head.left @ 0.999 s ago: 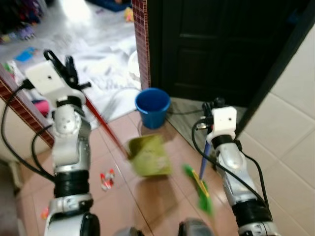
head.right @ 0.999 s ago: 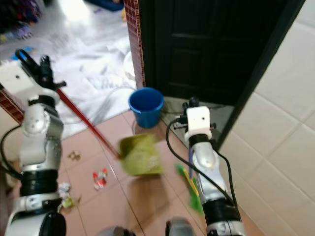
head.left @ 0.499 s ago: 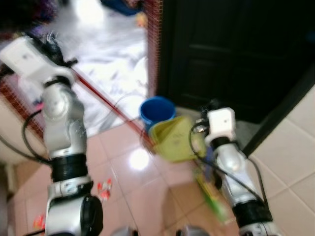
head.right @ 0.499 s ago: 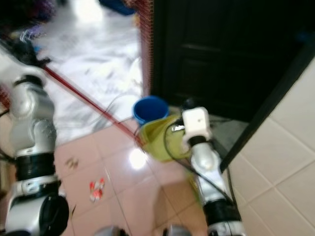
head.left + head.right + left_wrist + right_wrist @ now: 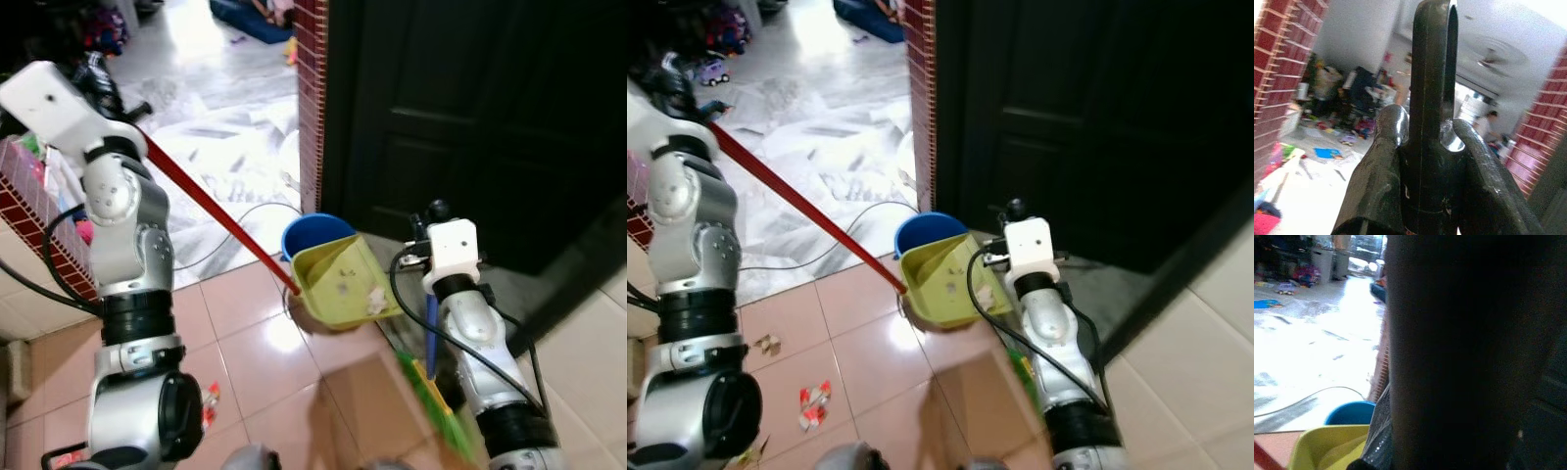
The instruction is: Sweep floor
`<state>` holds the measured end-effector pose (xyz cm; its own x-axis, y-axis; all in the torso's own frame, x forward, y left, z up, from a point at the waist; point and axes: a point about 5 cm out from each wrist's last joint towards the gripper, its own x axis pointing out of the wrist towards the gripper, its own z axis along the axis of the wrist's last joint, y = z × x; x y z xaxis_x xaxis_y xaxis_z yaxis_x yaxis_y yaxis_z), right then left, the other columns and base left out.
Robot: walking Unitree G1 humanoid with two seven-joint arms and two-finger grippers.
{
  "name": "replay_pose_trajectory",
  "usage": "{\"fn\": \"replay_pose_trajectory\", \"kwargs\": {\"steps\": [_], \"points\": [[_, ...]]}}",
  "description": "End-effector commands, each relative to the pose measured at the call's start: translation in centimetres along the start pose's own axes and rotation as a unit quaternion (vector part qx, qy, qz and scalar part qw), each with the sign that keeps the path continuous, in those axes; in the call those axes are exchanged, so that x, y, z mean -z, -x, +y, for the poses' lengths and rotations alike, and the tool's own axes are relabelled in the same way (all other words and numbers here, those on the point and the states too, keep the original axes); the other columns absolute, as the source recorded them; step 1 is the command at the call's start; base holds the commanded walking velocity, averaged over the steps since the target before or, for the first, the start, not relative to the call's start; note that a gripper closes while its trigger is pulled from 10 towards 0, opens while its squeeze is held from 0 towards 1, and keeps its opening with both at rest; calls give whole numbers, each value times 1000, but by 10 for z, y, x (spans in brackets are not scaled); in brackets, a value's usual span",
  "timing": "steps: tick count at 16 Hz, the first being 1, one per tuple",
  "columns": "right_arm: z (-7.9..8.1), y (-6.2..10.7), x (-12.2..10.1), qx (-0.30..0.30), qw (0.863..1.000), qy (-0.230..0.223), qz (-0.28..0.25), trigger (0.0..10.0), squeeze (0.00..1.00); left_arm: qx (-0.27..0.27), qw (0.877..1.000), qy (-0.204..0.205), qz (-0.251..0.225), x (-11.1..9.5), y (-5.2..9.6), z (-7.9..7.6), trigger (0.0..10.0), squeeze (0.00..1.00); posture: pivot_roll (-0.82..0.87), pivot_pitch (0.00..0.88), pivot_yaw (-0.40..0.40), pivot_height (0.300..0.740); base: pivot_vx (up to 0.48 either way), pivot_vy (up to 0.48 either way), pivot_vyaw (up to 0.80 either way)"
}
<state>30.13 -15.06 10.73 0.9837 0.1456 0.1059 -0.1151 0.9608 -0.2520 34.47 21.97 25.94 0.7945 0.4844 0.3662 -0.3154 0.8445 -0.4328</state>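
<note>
A yellow-green dustpan [image 5: 341,284] on a long red handle [image 5: 211,217] hangs tilted at the rim of a blue bucket [image 5: 306,233], with white scraps [image 5: 375,302] inside it. My left gripper [image 5: 98,76], raised high at the left, is shut on the top of that red handle; its black fingers [image 5: 1432,73] close round it in the left wrist view. My right gripper [image 5: 435,211] is shut on a broom with a blue handle [image 5: 429,331] and green bristles [image 5: 439,416] low by the dark door. The bucket [image 5: 1349,412] and dustpan [image 5: 1327,448] also appear in the right wrist view.
Red-and-white wrappers [image 5: 813,403] and a crumpled scrap [image 5: 769,344] lie on the pink tiles at the left. A cable [image 5: 847,223] runs across the marble floor. A brick pillar [image 5: 312,88] and dark door [image 5: 470,117] stand behind the bucket. A person [image 5: 1488,122] is far off.
The dustpan has swung over to the blue bucket. My left arm has lifted the red handle higher. The camera has shifted too.
</note>
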Motion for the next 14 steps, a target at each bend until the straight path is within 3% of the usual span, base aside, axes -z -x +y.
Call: {"fn": "replay_pose_trajectory", "kwargs": {"steps": [1,14], "points": [[-2,-3,-10,-1,1000,1,-24,10000,0,0,999,5,-46,-19,-7,-7,10000,0,-102,0,47,740,480,0,0],[1,0,-10,-15,1000,0,-23,10000,0,-16,997,-19,-72,-21,-11,-8,10000,0,-109,0,47,740,478,0,0]]}}
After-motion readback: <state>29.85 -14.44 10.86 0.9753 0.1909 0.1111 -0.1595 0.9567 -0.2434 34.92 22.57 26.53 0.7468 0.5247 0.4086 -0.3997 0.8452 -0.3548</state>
